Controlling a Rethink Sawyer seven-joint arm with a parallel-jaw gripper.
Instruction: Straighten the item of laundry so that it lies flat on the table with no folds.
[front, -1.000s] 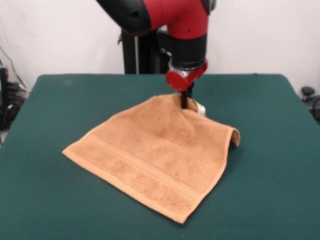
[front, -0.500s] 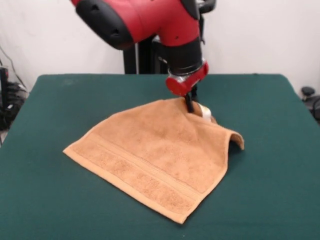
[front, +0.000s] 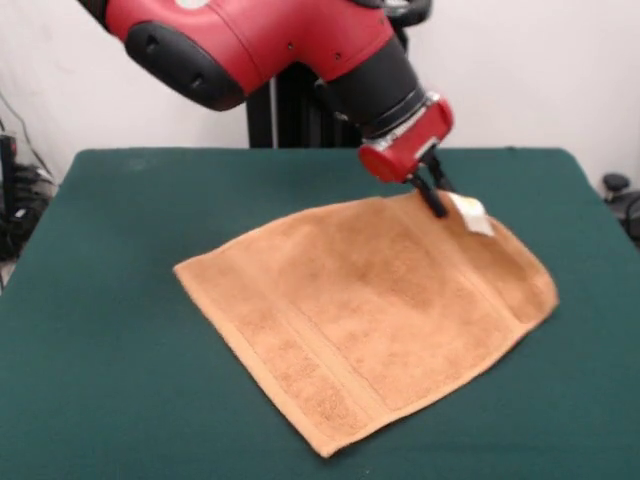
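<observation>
The gripper (front: 436, 203) pinches the far corner of the towel (front: 370, 315), its dark fingers (front: 432, 193) closed on the cloth right beside the small white tag (front: 470, 213). From that held corner the towel spreads away from the gripper toward the camera, lying open and mostly flat, with one woven border band running along the edge farthest from the gripper. The red and black arm (front: 290, 45) slants down to it from above. Beneath lies the dark green table (front: 100, 380), much wider than the towel. Behind the gripper stands a plain white wall (front: 540, 70), with a dark pedestal post (front: 285, 115) under the arm.
</observation>
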